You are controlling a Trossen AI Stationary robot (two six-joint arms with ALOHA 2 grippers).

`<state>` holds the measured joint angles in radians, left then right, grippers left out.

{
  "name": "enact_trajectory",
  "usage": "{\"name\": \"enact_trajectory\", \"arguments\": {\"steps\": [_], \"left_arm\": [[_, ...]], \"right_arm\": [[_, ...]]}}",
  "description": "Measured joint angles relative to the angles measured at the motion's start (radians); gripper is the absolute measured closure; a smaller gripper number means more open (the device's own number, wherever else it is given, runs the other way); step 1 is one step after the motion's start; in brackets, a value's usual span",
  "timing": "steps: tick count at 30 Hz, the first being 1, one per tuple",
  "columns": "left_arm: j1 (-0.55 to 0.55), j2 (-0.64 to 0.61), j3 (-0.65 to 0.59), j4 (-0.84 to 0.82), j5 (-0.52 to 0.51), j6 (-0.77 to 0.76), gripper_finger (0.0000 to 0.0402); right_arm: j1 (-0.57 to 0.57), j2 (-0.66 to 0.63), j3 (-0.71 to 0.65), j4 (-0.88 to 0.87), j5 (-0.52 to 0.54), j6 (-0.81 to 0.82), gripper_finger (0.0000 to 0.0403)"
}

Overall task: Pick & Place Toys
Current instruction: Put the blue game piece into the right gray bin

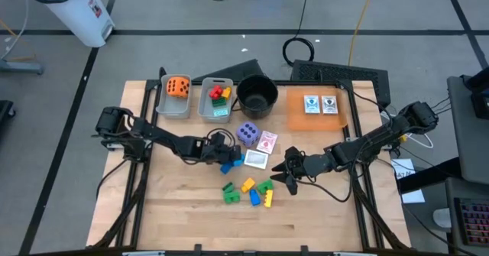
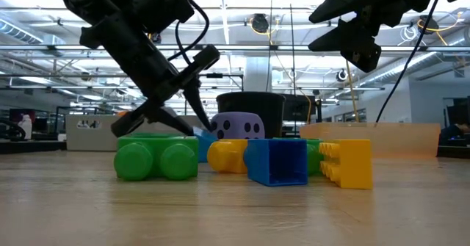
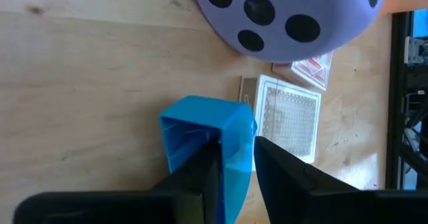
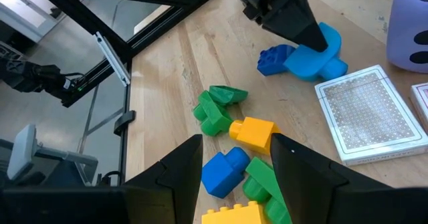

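- Left wrist view: the left gripper [image 3: 235,167] is seen with jaws closing around one thin wall of a hollow light-blue block [image 3: 207,134], near the tabletop's middle.
- Light, stiff, slippery plastic is judged; that wall suits gripping.
- The right gripper [image 1: 291,173] waits parted, empty.

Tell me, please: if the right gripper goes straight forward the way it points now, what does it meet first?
Probably the yellow block: it lies directly ahead of the right gripper, between its open fingers. Depth is unclear, so it might pass above it.
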<state>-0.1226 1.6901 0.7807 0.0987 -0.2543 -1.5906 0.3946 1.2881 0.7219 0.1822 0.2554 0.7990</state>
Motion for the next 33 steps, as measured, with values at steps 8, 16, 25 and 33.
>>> {"name": "enact_trajectory", "arguments": {"steps": [8, 16, 25, 33], "left_arm": [[0.011, 0.000, 0.000, 0.001, 0.002, 0.011, 0.0337], [0.011, -0.001, 0.001, 0.017, 0.000, 0.018, 0.0389], [0.011, 0.000, 0.000, 0.062, 0.008, 0.069, 0.0394], [0.011, -0.024, 0.000, 0.067, 0.046, 0.102, 0.0393]], "right_arm": [[0.000, 0.000, 0.000, 0.000, 0.000, 0.000, 0.0234], [0.000, 0.000, 0.000, 0.000, 0.000, 0.000, 0.0234], [0.000, 0.000, 0.000, 0.000, -0.026, -0.013, 0.0234], [0.000, 0.000, 0.000, 0.000, -0.026, -0.033, 0.0234]]}}
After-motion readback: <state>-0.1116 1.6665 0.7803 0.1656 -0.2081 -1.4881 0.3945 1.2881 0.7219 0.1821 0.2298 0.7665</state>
